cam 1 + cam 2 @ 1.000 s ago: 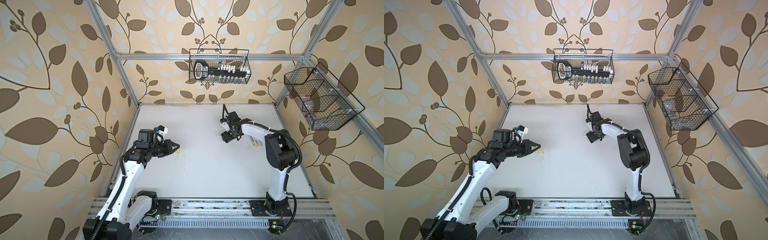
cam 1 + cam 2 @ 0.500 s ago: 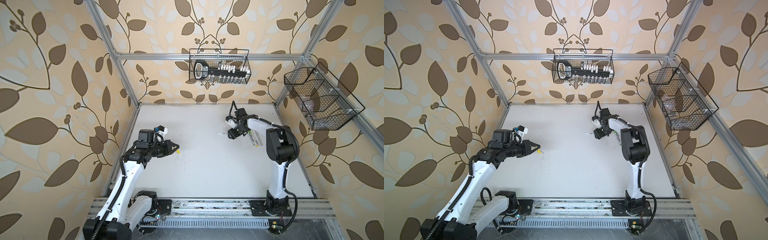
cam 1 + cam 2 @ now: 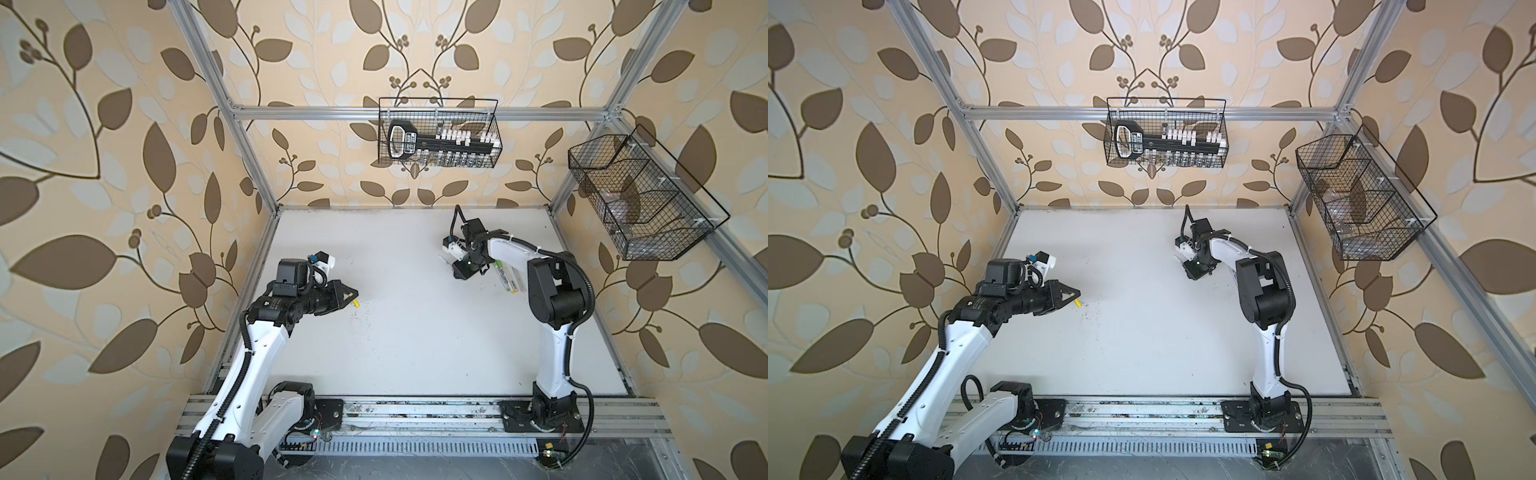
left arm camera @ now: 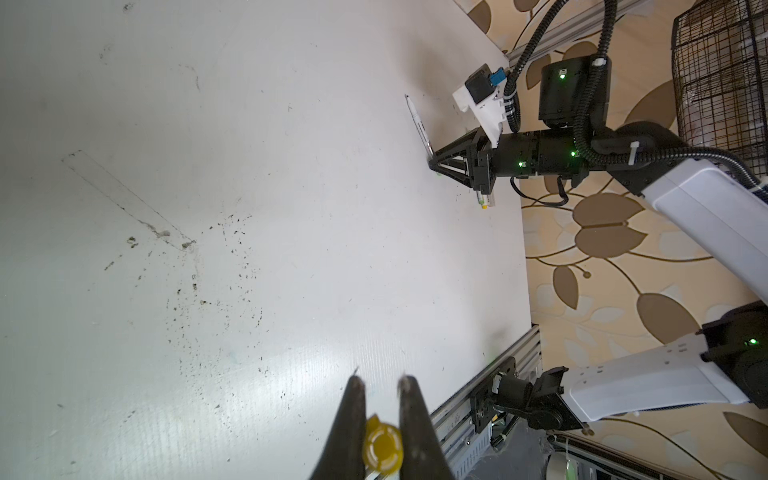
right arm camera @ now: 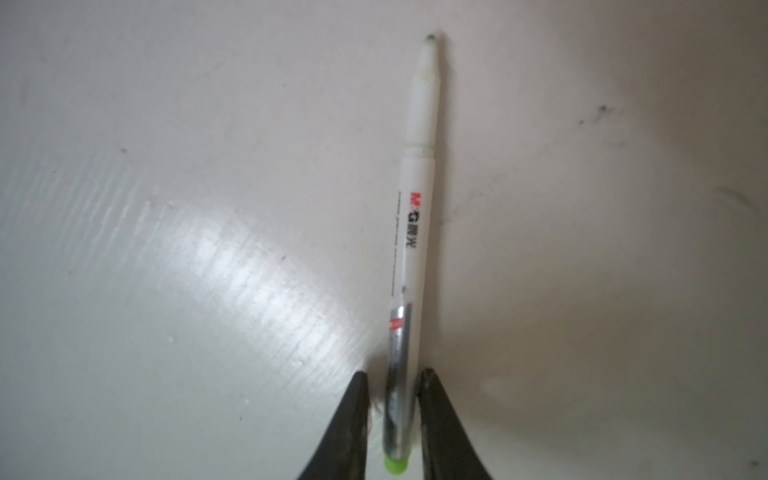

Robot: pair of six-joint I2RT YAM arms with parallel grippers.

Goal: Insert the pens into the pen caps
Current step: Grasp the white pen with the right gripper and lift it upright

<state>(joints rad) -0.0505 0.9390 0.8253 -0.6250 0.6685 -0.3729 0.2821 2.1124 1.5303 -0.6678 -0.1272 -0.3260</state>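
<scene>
**Cap and pen before mating.** Your left gripper point(image 4: 382, 382) is clamped on the yellow pen cap point(image 4: 382, 446) near the left edge of the worktop point(image 3: 395, 345); your right gripper point(image 5: 392, 374), toward the far right corner, brackets the green tail end of a pen point(image 5: 417, 199) lying flat; whether its jaws pinch cannot be told; the pen's long axis continues that gripper's own line, tip outward; cap and pen are well apart; further pens point(image 3: 509, 279) lie by the right edge.
</scene>
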